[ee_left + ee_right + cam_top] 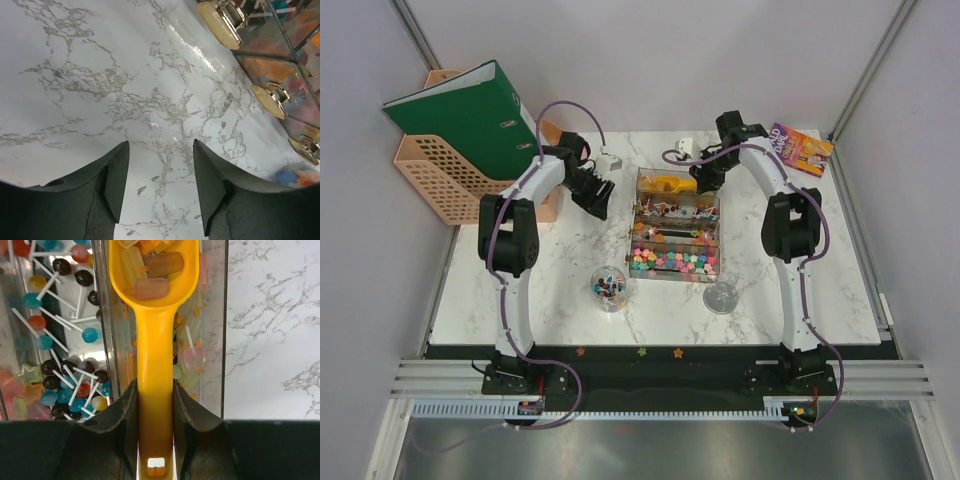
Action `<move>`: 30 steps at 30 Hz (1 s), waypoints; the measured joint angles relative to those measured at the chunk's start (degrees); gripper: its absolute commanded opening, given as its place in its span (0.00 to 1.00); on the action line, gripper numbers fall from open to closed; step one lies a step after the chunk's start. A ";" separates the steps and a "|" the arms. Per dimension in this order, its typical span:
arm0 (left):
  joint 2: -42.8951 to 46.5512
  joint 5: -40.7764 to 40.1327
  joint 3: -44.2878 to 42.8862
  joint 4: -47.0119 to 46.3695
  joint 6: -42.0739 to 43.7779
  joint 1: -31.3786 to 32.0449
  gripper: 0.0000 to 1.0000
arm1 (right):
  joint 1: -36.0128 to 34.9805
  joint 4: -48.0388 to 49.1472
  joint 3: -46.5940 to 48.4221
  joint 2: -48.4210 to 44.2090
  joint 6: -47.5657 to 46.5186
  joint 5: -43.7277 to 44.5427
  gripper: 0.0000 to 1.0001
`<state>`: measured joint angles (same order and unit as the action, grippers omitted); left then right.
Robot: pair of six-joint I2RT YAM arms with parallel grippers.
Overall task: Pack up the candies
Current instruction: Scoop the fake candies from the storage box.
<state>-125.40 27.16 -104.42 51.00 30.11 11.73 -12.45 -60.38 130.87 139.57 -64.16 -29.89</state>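
A clear compartment box [677,225] stands mid-table. Its front compartment holds the candies [675,263], many tiny multicoloured sweets. The middle compartment holds lollipops [60,340]. My right gripper [705,175] is shut on the handle of the orange scoop [665,186]. In the right wrist view the gripper [154,385] clamps the scoop [155,340], whose bowl lies in the back compartment with several orange and yellow sweets in it. My left gripper [598,195] is open and empty left of the box; it hangs above bare marble in the left wrist view [161,145].
A clear cup [609,288] with some sweets stands front left of the box, and a round clear lid [721,297] lies front right. A green binder [470,115] leans in a peach basket [435,175] at the back left. A colourful packet [800,148] lies back right. The box's gold knobs [220,22] show in the left wrist view.
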 measured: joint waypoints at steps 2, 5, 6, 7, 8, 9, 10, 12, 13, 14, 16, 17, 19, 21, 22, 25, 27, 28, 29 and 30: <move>0.00 -0.66 0.02 0.92 0.68 0.02 0.61 | 0.57 0.44 -0.35 0.00 0.07 -2.38 0.00; 0.00 -1.90 0.02 2.58 1.62 0.02 0.61 | 1.73 3.41 -3.21 -0.20 1.60 -6.75 0.00; 0.00 -2.32 0.02 3.28 1.92 0.02 0.61 | 2.10 4.92 -4.90 -0.35 2.34 -8.22 0.00; 0.00 -2.78 0.02 3.93 2.19 0.02 0.61 | 2.60 6.86 -6.58 -0.52 3.04 -10.51 0.00; 0.00 -3.19 0.02 4.72 2.47 0.02 0.61 | 3.02 8.61 -8.24 -1.16 3.69 -11.85 0.00; 0.00 -3.32 0.02 5.09 2.58 0.02 0.61 | 3.26 9.84 -9.57 -1.77 4.37 -12.70 0.00; 0.00 -3.61 0.02 5.73 2.82 0.02 0.61 | 3.43 10.97 -10.64 -2.27 4.81 -13.42 0.00; 0.00 -4.28 -0.07 6.86 3.19 0.02 0.61 | 3.61 12.41 -12.09 -2.93 5.49 -14.29 0.00; 0.00 -4.50 -0.22 7.54 3.43 0.02 0.61 | 3.80 13.09 -12.66 -3.15 5.84 -14.91 0.00; 0.00 -4.63 -0.44 8.00 3.67 0.02 0.61 | 4.02 13.46 -12.98 -3.26 6.03 -15.58 0.00; -0.02 -4.79 -1.22 9.09 4.13 0.02 0.61 | 4.39 13.99 -13.40 -3.45 6.21 -16.87 0.00; -0.02 -4.85 -1.66 9.44 4.33 0.02 0.61 | 4.52 14.16 -13.53 -3.63 6.27 -17.38 0.00; -0.15 -5.22 -3.32 10.51 4.85 0.02 0.61 | 4.79 14.51 -13.88 -4.11 6.32 -18.32 0.00; -0.33 -5.57 -4.94 11.04 5.18 0.00 0.61 | 4.96 14.56 -14.16 -4.85 6.32 -18.86 0.00; -0.37 -5.77 -5.79 11.26 5.38 -0.02 0.61 | 5.01 14.56 -14.25 -5.35 6.32 -19.30 0.00; -0.50 -6.10 -7.93 11.67 5.79 -0.15 0.61 | 5.14 14.60 -15.02 -7.43 6.23 -20.09 0.00; -0.55 -6.12 -8.90 11.80 5.99 -0.39 0.61 | 5.14 14.64 -16.06 -9.16 5.97 -20.44 0.00; -0.55 -6.12 -9.29 11.93 6.01 -0.52 0.61 | 5.16 14.64 -16.70 -10.03 5.73 -20.41 0.00; -0.55 -6.12 -9.49 11.93 6.05 -0.63 0.62 | 5.18 14.67 -17.42 -10.93 5.44 -20.41 0.00; -0.55 -6.10 -9.75 11.98 6.12 -0.81 0.62 | 5.18 14.75 -18.16 -11.65 5.22 -20.39 0.00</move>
<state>-125.95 21.06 -114.17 62.98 36.23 10.92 -7.27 -45.63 112.71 127.92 -58.94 -50.28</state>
